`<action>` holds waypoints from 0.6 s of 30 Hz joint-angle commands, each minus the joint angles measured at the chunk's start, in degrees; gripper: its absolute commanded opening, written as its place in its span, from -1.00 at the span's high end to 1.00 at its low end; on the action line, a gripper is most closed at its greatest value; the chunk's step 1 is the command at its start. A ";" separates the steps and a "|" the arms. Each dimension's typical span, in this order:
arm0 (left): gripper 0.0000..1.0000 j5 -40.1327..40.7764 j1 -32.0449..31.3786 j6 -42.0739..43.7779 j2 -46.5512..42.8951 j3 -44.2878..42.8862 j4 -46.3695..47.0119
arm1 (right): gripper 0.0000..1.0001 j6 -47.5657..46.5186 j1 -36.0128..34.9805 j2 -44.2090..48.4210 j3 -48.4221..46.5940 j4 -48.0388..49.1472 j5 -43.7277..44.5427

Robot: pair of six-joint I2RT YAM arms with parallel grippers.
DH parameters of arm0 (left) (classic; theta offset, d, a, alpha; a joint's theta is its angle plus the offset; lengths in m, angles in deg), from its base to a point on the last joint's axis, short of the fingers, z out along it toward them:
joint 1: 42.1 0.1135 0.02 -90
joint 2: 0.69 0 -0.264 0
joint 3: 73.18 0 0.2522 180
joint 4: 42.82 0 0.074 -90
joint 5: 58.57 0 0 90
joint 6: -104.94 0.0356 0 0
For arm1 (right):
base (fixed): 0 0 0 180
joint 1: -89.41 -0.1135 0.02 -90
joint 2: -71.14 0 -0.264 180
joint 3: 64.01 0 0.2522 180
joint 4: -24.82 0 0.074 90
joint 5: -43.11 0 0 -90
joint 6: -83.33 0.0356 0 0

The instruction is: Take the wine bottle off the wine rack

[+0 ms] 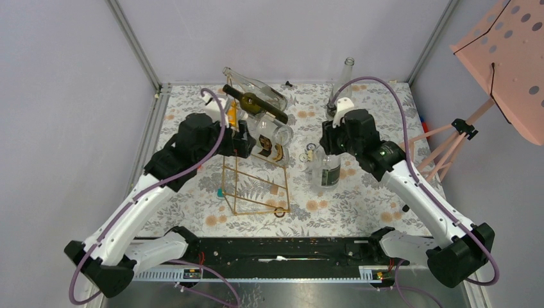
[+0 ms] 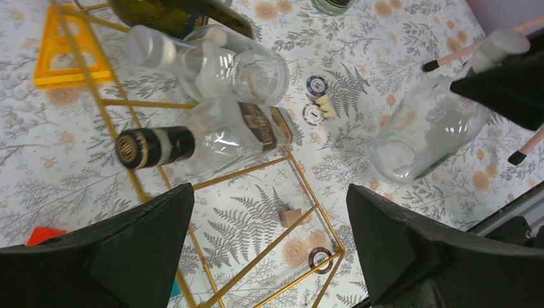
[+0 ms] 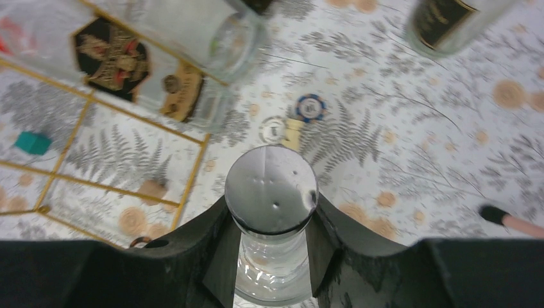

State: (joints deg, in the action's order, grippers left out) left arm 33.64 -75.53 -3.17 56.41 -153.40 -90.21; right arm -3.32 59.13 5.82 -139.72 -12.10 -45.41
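Observation:
The gold wire wine rack (image 1: 256,189) stands mid-table and still carries several bottles: a dark green one (image 1: 255,104), a clear one (image 1: 274,133) and a labelled one with a black cap (image 2: 212,138). My right gripper (image 3: 272,221) is shut on the neck of a clear wine bottle with a silver cap (image 3: 272,192). It holds the bottle upright to the right of the rack (image 1: 327,170), apart from it. My left gripper (image 2: 269,247) is open and empty, above the rack's lower rungs (image 2: 256,170) and close to the black-capped bottle.
An orange triangle (image 2: 64,54) lies behind the rack. Poker chips (image 2: 316,85), a cork (image 2: 290,217) and a teal cube (image 3: 32,142) lie on the floral cloth. A tall empty bottle (image 1: 347,70) stands at the back. A pink music stand (image 1: 507,58) is off-table right.

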 commanded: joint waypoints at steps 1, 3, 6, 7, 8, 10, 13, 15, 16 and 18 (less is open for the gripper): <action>-0.98 1.91 -1.72 2.52 3.05 -3.91 8.80 | 1.00 1.03 5.38 -0.10 -5.91 5.40 6.69; -0.98 1.50 -1.72 3.60 5.23 -4.83 9.83 | 1.00 1.50 8.01 -2.21 -7.66 5.37 8.36; -0.98 1.69 -1.73 5.60 7.32 -6.14 10.96 | 1.00 3.34 12.22 -5.07 -9.68 7.02 9.08; -0.98 2.10 -1.73 6.30 7.74 -6.34 11.81 | 1.00 3.80 13.45 -6.37 -9.93 8.51 9.27; -0.98 2.72 -1.73 6.85 8.04 -6.40 12.33 | 1.00 4.26 14.68 -7.31 -10.26 9.85 9.47; -0.98 3.86 -1.73 8.19 8.56 -6.45 14.28 | 1.00 5.01 16.60 -9.41 -11.25 12.67 10.24; -0.98 5.58 -1.68 9.95 9.62 -7.07 15.90 | 1.00 5.57 18.77 -12.69 -12.78 17.28 12.40; -0.98 7.18 -1.64 11.22 10.72 -7.71 15.98 | 1.00 5.82 20.39 -15.01 -14.20 19.95 12.80; -0.98 7.65 -1.64 11.83 11.15 -8.01 15.82 | 1.00 5.86 21.09 -16.24 -15.07 20.90 13.10; -0.98 8.39 -1.64 12.93 11.76 -8.13 15.61 | 1.00 5.86 22.34 -18.75 -16.87 22.45 13.49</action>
State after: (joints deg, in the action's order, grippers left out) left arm 38.23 -77.08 6.04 67.01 -158.71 -78.80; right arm 0.82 79.39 -11.49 -148.64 -4.58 -35.01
